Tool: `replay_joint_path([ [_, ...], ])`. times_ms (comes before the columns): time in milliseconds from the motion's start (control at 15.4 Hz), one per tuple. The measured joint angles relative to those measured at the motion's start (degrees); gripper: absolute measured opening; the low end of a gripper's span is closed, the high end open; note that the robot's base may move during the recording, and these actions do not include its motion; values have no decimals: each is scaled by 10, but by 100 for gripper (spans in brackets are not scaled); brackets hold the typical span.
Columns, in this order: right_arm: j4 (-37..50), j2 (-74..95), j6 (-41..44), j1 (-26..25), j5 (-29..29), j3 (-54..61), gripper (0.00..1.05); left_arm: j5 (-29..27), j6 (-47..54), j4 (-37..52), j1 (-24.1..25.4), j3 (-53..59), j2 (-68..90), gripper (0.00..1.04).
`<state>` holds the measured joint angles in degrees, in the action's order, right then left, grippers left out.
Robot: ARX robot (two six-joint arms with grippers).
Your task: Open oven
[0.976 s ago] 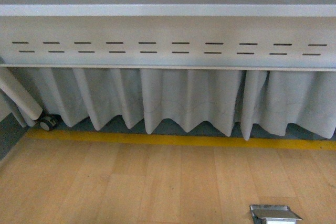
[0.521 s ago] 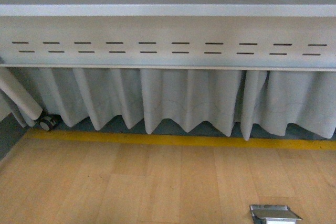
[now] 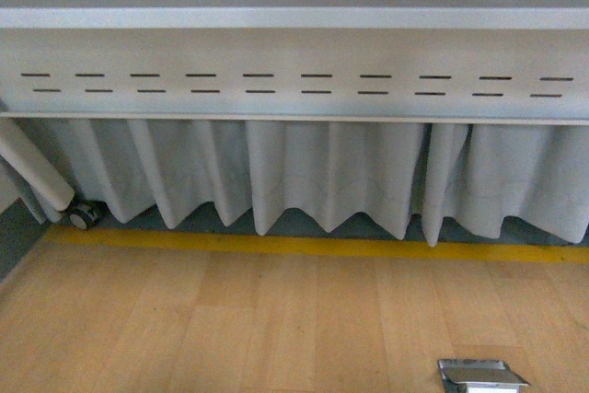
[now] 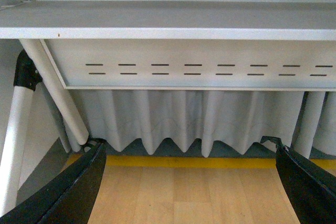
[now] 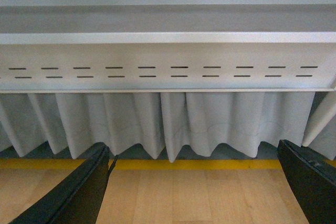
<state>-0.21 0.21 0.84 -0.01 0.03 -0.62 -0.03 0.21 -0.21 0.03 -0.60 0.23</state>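
The oven is out of view in every frame. My left gripper (image 4: 189, 192) is open and empty, its two black fingers (image 4: 73, 192) spread wide over bare wooden floor. My right gripper (image 5: 191, 192) is also open and empty, its black fingers (image 5: 79, 192) wide apart over the same floor. Neither arm shows in the front view.
A white table (image 3: 294, 17) with a slotted front panel (image 3: 294, 85) and a pleated grey curtain (image 3: 322, 177) fills the view ahead. A yellow floor line (image 3: 313, 246) runs below it. A table leg with a caster (image 3: 85, 216) is at the left. A metal floor box (image 3: 480, 375) lies at lower right.
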Motion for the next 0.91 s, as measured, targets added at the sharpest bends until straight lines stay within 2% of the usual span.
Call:
replay_joint_path([
  [911, 0, 0, 0, 0, 0, 0, 98, 0, 0, 0, 0, 0, 0, 98],
])
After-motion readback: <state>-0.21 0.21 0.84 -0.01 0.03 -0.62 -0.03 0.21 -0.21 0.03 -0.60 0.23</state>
